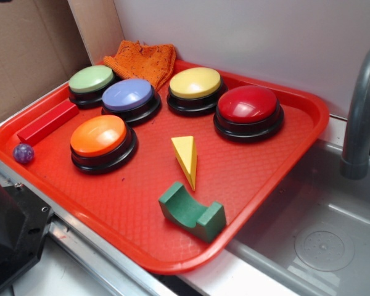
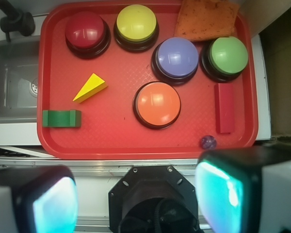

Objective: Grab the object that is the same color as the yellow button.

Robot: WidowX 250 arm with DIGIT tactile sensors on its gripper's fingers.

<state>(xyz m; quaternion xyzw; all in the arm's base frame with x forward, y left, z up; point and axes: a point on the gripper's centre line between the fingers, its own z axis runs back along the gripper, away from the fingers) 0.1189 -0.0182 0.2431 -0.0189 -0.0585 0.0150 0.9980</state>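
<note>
Since the yellow button [image 2: 136, 23] sits at about 12 o'clock on the red tray [image 2: 111, 141], I look for something of the same color, and I pick the small yellow wedge [image 2: 89, 88]. It lies flat on the tray at about 9 o'clock from the orange button [image 2: 157, 103], apart from it, with the green arch block [image 2: 61, 118] just below it toward 7 o'clock.

To do this well, I think I should move the gripper [image 2: 136, 199] over the wedge, turn it so the fingers close on the two flat long sides, not on the pointy tip, and come straight down. I must stay away from the green block, because it is near and a finger could bump it.

My arm is high above the near edge of the tray, looking down. The two fingers [image 2: 220, 194] show at the bottom of the wrist view, spread wide with nothing between them. They are well apart from the wedge, so the reach is not yet done.
</note>
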